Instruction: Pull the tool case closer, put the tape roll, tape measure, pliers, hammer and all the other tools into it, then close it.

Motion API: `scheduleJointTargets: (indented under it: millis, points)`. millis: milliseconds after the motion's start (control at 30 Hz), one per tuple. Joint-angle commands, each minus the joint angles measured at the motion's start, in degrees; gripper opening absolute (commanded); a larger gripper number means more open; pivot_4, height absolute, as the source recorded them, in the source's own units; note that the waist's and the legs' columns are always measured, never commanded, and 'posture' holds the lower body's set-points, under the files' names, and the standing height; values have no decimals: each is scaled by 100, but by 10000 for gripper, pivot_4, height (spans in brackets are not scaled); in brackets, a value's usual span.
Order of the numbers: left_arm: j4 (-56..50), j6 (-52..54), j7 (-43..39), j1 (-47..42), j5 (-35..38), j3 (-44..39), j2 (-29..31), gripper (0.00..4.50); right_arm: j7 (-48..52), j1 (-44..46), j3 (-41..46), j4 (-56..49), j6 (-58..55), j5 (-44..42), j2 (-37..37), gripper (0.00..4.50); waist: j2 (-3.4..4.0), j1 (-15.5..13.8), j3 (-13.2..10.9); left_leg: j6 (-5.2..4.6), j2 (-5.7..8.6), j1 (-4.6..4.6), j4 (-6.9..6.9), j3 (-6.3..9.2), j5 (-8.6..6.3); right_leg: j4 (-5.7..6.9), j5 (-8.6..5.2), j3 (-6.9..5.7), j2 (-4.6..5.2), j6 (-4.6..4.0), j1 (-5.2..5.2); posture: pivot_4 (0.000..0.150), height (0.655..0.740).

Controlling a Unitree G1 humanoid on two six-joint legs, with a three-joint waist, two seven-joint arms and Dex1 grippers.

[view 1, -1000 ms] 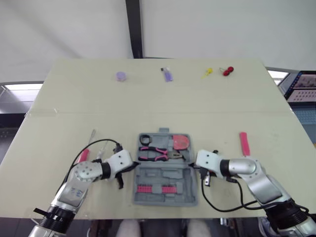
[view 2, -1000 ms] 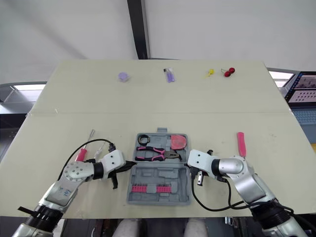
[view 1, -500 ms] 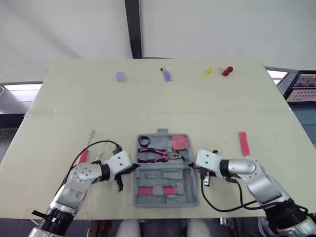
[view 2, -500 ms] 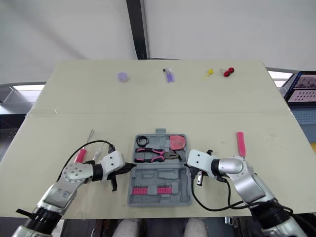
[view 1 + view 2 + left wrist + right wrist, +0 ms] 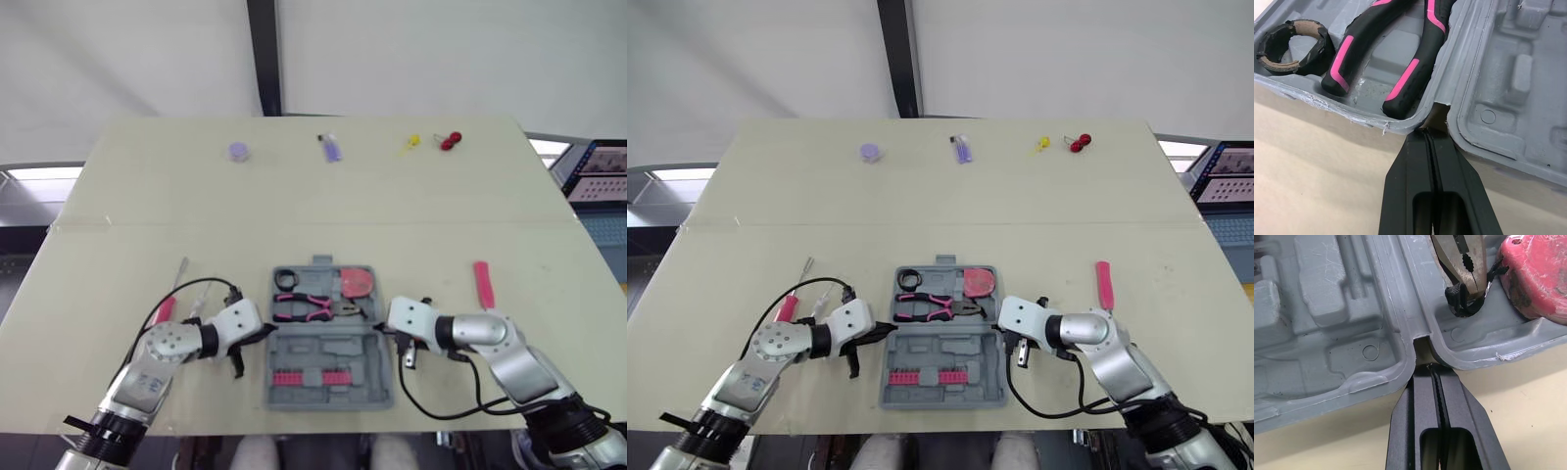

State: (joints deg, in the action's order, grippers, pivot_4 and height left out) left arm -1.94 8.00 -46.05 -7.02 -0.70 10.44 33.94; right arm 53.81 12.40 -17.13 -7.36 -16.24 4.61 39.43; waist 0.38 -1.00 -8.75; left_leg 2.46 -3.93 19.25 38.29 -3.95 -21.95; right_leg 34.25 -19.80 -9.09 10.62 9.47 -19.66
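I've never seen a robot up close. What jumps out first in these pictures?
An open grey tool case sits near the front edge of the table, with the left end effector and right end effector, both shut, poking at its hinge from either side. Pink-handled pliers lie in its far half beside a red tape measure.

open grey tool case (image 5: 331,349), pliers (image 5: 312,306) inside
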Motion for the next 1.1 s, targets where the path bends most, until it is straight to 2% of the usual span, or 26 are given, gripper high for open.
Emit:
scheduleJointTargets:
  millis: [33, 633, 1100]
  points:
    - [-21, -55, 30, -54, -45, 15, -1, 0, 15, 0, -74, -29, 22, -8, -70, 494, 0, 0, 0, 0, 0, 0, 0, 0, 0, 0, 0, 0, 0, 0, 0, 1500, 7400]
    - [-2, -51, 11, -16, -68, 46, 34, 0, -2, -65, -30, -17, 27, -11, -31, 494, -1, 0, 1, 0, 0, -1, 1, 0, 0, 3, 0, 0, 0, 0, 0, 1500, 7400]
    - [202, -203, 0, 186, -2, -238, 395, 0, 15, -128, 152, 234, 180, -38, 195, 494, -2, 25, 2, 0, 0, -2, 0, 0, 0, 3, 0, 0, 0, 0, 0, 1500, 7400]
